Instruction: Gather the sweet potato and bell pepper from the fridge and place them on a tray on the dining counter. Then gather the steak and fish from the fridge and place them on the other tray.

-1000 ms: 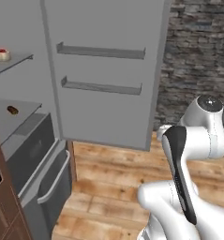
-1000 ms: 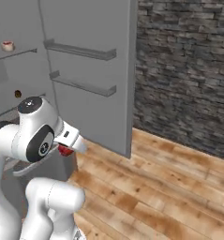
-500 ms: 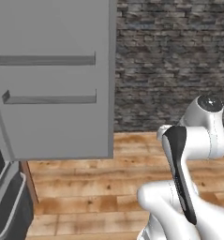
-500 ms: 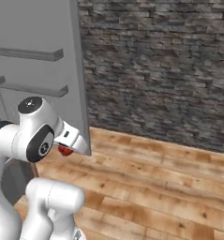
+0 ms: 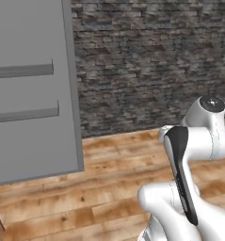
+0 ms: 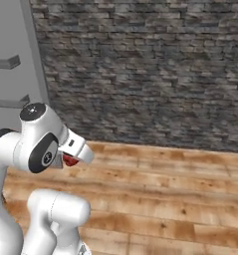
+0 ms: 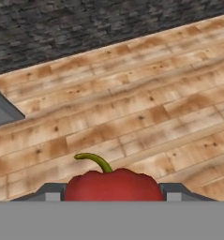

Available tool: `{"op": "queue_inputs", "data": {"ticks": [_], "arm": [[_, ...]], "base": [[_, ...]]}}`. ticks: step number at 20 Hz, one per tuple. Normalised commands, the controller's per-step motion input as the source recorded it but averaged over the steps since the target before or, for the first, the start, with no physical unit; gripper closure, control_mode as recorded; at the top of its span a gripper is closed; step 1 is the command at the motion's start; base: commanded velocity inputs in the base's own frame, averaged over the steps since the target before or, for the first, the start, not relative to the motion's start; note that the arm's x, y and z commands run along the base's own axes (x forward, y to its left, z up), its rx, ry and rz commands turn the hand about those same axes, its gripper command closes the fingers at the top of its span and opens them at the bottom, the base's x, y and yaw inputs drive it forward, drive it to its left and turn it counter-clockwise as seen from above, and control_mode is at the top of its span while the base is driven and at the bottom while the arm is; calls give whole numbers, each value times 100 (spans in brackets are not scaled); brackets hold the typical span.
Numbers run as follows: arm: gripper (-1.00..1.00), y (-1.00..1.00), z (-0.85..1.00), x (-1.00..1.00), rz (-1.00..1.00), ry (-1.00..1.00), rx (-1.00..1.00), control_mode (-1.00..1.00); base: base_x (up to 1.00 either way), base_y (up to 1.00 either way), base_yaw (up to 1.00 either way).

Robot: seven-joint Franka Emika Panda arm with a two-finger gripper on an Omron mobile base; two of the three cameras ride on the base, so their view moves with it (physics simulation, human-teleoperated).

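In the hand view the red bell pepper (image 7: 112,183) sits at the bottom centre of the frame, wedged between the two dark fingertips (image 7: 51,192) of the end effector (image 7: 112,193), which is clenched on it. Only the pepper's upper dome and its curved green stem are visible; the rest is cut off by the lower edge. Behind it runs the wooden floor (image 7: 146,98), with the dark stone wall (image 7: 62,23) across the top and a grey corner of the fridge door (image 7: 3,112) entering at the left edge.

In the right base view a small patch of the pepper's red (image 6: 69,160) peeks out under the white hand at left centre; the fingers themselves are hidden behind the hand's housing, so the grip cannot be judged from here.

In the left base view the open fridge door (image 5: 31,89) fills the upper left, its two shelf rails (image 5: 22,70) running off the left edge. The arm's bulk at lower right covers whatever is in front of it.
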Motion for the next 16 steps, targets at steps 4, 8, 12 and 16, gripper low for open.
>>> {"op": "queue_inputs", "data": {"ticks": [4, 8, 12, 16], "arm": [[100, 0, 0, 0, 0, 0, 0, 100], [100, 0, 0, 0, 0, 0, 0, 100], [100, 0, 0, 0, 0, 0, 0, 100], [100, 0, 0, 0, 0, 0, 0, 100]], "base": [[-65, 16, -60], [-60, 17, -60], [-42, 3, -64], [-29, 0, -67]]}}
